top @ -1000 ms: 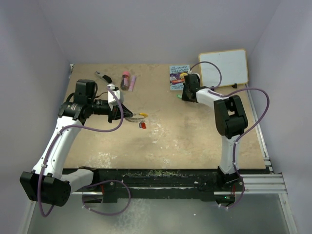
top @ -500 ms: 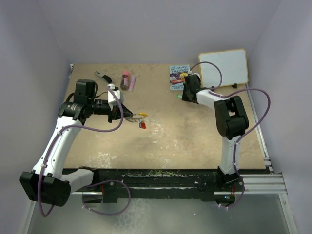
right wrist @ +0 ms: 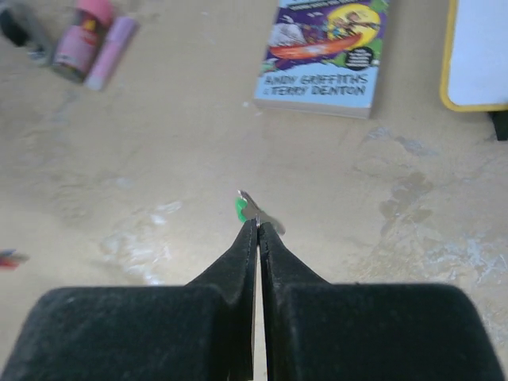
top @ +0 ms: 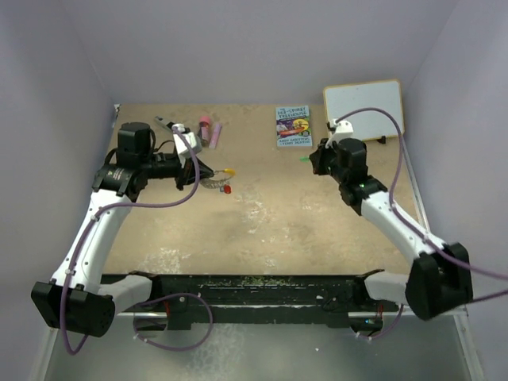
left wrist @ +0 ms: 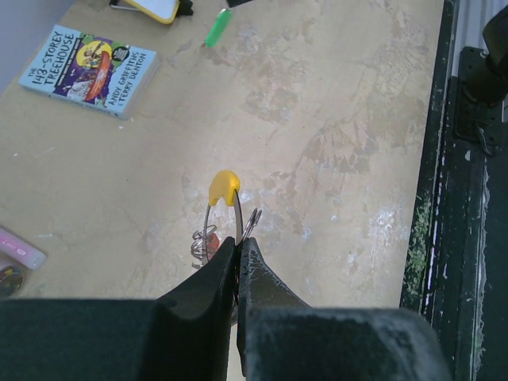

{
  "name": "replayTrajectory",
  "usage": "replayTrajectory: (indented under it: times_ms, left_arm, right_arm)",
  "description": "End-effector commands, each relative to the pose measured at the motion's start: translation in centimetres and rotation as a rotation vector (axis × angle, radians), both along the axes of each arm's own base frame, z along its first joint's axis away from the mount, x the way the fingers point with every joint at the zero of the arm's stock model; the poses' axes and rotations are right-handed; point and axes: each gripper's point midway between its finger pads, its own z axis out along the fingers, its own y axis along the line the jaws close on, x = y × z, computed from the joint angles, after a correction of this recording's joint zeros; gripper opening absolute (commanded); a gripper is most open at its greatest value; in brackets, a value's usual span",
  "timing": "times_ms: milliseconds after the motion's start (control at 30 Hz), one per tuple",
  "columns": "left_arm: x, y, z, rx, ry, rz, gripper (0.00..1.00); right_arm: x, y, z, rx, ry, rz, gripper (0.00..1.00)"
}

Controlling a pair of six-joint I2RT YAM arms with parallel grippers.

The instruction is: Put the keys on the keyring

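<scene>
My left gripper (top: 199,172) is shut on the keyring (top: 217,179), a thin silver loop with a yellow stretch (top: 228,171), held above the table. In the left wrist view the jaws (left wrist: 238,243) pinch the wire below the yellow cap (left wrist: 224,187). The red key (left wrist: 209,238) hangs on the loop by coiled small rings; it also shows in the top view (top: 226,189). My right gripper (top: 313,159) is shut on the green key (top: 304,159), whose tag sticks out past the tips (right wrist: 241,209). I cannot make out the blue key.
A picture book (top: 293,125) and a small whiteboard (top: 363,109) lie at the back right. A pink-and-maroon tube (top: 209,131) and a black-and-silver tool (top: 165,124) lie at the back left. The table's black front rail (top: 262,286) runs along the near edge.
My right arm has swung out and drawn back from the book, carrying the green key off the table. My left gripper has moved the keyring slightly farther back.
</scene>
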Motion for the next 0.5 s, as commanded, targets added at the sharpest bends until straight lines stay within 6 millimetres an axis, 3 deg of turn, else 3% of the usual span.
replayTrajectory:
  times_ms: [0, 267, 467]
  left_arm:
    - [0.9, 0.0, 3.2, -0.059, -0.066, 0.054, 0.04]
    - [1.1, -0.3, 2.4, -0.062, -0.042, 0.033, 0.04]
    - [1.4, -0.7, 1.1, -0.061, 0.020, 0.008, 0.04]
  right_arm:
    - [-4.0, 2.2, 4.8, 0.069, -0.145, 0.160, 0.00]
    - [-12.9, 8.0, 11.3, 0.230, -0.258, 0.516, 0.00]
    - [-17.0, 12.9, 13.9, 0.302, -0.246, 0.704, 0.00]
